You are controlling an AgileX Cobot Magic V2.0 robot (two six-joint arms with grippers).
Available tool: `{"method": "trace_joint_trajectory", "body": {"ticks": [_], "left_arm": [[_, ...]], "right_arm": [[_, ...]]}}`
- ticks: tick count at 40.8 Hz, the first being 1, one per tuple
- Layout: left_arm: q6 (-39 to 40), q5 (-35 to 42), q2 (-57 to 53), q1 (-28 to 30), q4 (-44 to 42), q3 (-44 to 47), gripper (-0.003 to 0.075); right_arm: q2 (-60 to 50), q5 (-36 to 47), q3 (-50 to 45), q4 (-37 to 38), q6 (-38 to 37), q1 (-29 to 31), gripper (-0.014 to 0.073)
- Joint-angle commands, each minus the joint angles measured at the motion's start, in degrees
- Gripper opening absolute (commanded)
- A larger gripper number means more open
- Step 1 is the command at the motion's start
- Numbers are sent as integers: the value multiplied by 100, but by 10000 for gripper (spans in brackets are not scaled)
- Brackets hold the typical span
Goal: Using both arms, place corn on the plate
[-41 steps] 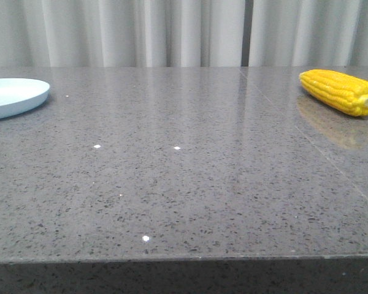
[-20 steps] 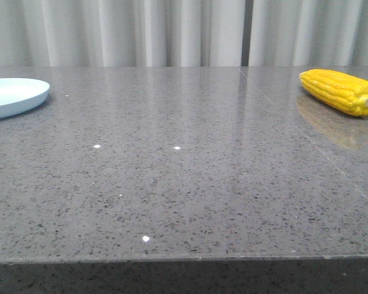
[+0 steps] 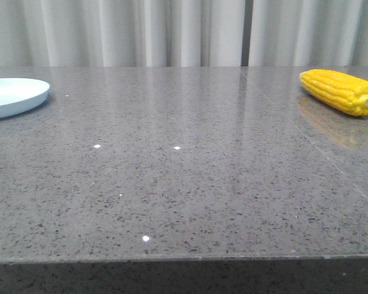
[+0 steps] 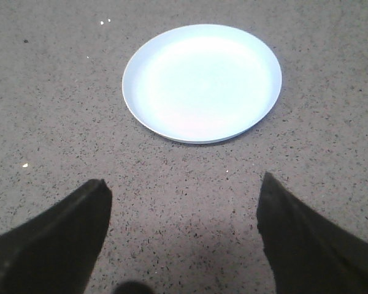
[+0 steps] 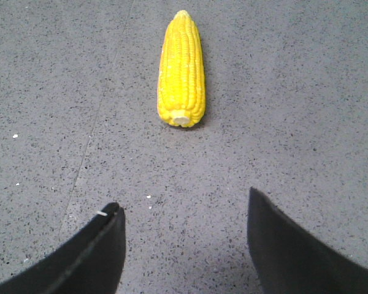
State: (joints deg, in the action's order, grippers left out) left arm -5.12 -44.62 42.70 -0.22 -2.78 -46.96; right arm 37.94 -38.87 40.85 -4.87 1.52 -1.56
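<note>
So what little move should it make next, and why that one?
Probably the right gripper should ease forward toward the corn. Its fingers are open and empty, and the corn lies on the table straight ahead with its pale stub end facing them. The plate sits bare far off on the left, in front of the open left gripper, so picking up comes first.

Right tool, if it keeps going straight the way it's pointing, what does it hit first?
Most likely the corn, meeting its pale cut end first. The right tool is open, with only bare table between; depth is hard to judge.
</note>
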Motion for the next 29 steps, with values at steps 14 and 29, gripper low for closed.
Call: {"method": "trace_joint_trajectory", "body": {"ticks": [14, 29], "left_arm": [[46, 14, 2478, 520, -10, -1544, 501], [-1706, 49, 4372, 1519, 2277, -2585, 500]], "right_arm": [[31, 362, 206, 68, 63, 38, 468], [31, 345, 206, 68, 63, 38, 468]]}}
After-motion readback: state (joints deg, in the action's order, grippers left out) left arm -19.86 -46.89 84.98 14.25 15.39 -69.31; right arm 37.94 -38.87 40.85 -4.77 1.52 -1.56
